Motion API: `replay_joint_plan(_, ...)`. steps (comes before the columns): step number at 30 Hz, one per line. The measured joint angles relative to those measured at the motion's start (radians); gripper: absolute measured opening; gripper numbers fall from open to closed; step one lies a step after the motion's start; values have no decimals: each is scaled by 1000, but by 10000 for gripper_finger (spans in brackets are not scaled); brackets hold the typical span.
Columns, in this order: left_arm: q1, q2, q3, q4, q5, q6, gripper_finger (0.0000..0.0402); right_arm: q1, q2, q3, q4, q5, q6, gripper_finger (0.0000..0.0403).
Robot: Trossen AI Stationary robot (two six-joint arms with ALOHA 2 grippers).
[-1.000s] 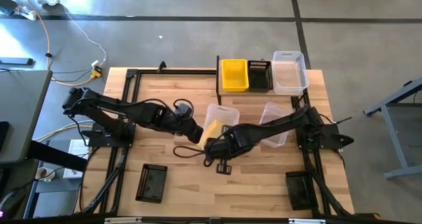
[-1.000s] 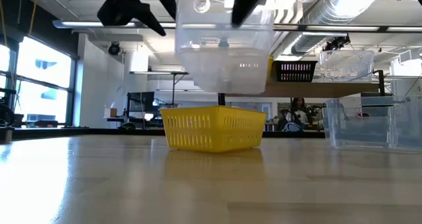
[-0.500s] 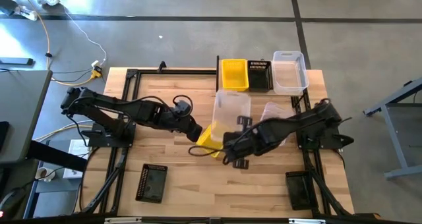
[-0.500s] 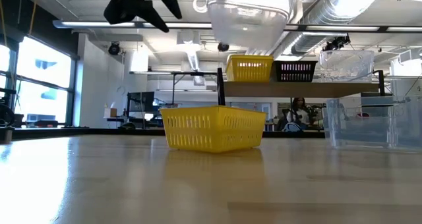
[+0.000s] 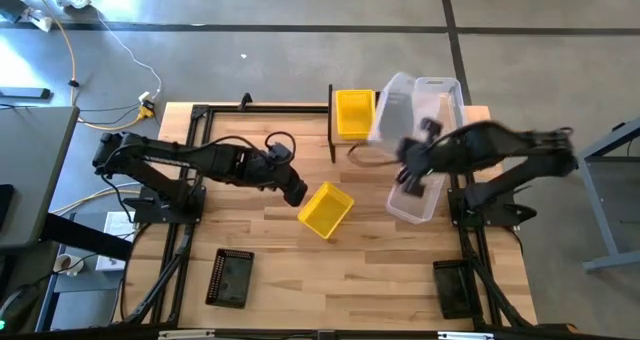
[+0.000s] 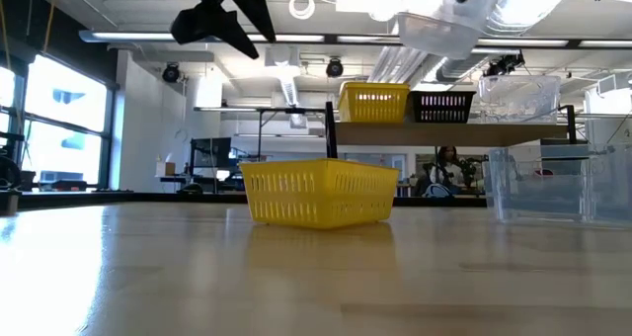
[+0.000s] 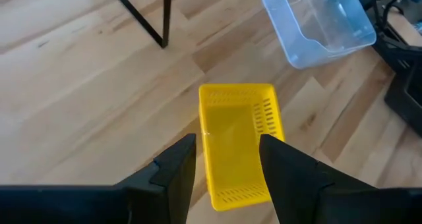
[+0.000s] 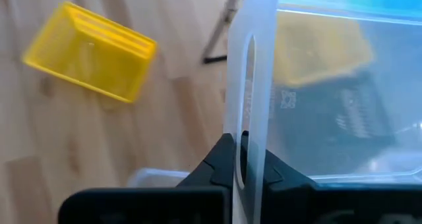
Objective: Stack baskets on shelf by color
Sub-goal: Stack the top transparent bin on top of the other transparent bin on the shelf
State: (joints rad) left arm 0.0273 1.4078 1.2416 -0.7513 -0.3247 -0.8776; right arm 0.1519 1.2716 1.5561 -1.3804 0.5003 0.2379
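My right gripper (image 8: 245,159) is shut on a clear basket (image 5: 396,108), carried high beside the shelf (image 6: 444,134). On the shelf stand a yellow basket (image 6: 373,103), a black basket (image 6: 441,107) and a clear basket (image 6: 513,97). Another yellow basket (image 5: 325,210) rests on its base mid-table. My left gripper (image 7: 227,174) hangs open above that basket's left side, well clear of it in the low view. Another clear basket (image 5: 415,196) sits on the table to the right. My right gripper pinches one end wall (image 8: 249,128) of the clear basket, below its handle slot, with one finger on each face of the wall. The basket is lifted clear and tilted, higher than the baskets on the shelf in the low view.
A flat black basket (image 5: 230,278) lies near the table's front left. A dark block (image 5: 452,288) sits at the front right. Black frame rails run along the table's left and right sides. Bare wood lies between the yellow basket and the near edge.
My right gripper has swung up and toward the table's far right, carrying the clear basket from above the yellow basket on the table to beside the shelf; the basket has tipped. The yellow basket has stayed in place and is now uncovered.
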Motion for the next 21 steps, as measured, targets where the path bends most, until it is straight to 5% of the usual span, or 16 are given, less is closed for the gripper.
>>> replay_joint_plan(10,63,0,0,1,59,44,157,-296,-262,-60,0,-91,-464,0)
replay_joint_plan(21,109,0,0,2,79,44,157,-565,-260,-60,-127,-211,-802,0)
